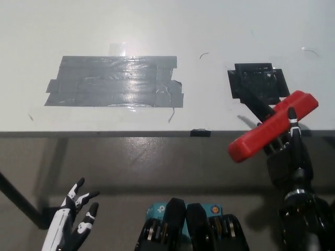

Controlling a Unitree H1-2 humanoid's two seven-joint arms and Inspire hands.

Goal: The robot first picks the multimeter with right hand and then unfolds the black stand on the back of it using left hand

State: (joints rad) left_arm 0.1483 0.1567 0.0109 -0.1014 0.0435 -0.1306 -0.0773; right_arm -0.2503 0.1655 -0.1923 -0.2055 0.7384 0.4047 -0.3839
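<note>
A robot's black right hand holds a red multimeter just off the front edge of a white bench.

Far to the multimeter's lower left, the white left hand (pixel 76 222) rests low with its fingers (pixel 78 184) spread, holding nothing. On the bench (pixel 209 31), a grey tape patch (pixel 114 81) lies well left of the multimeter, and a black square (pixel 259 82) sits just above it. The multimeter (pixel 272 125) tilts, long axis rising to the right, with the right hand (pixel 287 154) closed on it from below. The stand is visible; the left hand likely must travel right and upward.
</note>
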